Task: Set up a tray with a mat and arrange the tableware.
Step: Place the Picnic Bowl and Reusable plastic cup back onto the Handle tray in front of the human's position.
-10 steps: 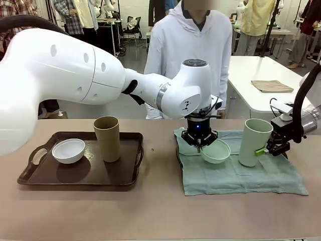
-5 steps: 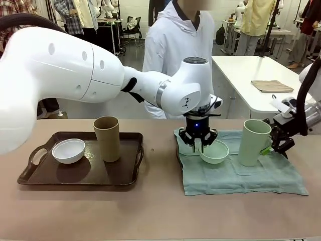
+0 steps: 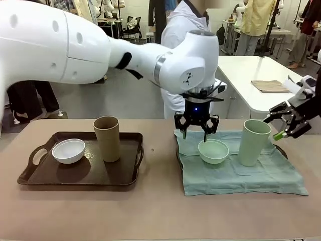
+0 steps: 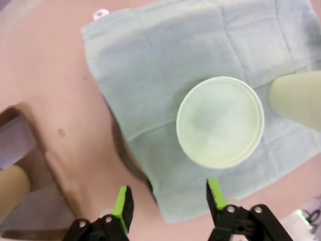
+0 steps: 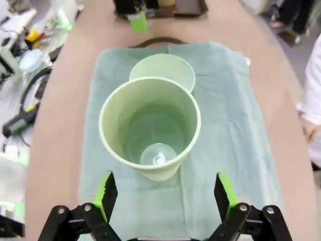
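A: Why do the mint green bowl (image 3: 213,151) and pale green tumbler (image 3: 254,142) stand together on the mat (image 3: 241,176)?
B: Placed as a setting, I'd judge. The left end effector (image 3: 195,133) hangs wide open above the bowl; the right end effector (image 3: 277,124) gapes beside the tumbler. Both hold nothing.

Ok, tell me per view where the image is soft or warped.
Front view: evenly lit and sharp. Left wrist view: soft all over, mint bowl washed pale. Right wrist view: pale green tumbler crisp, table edges bent by the wide lens.
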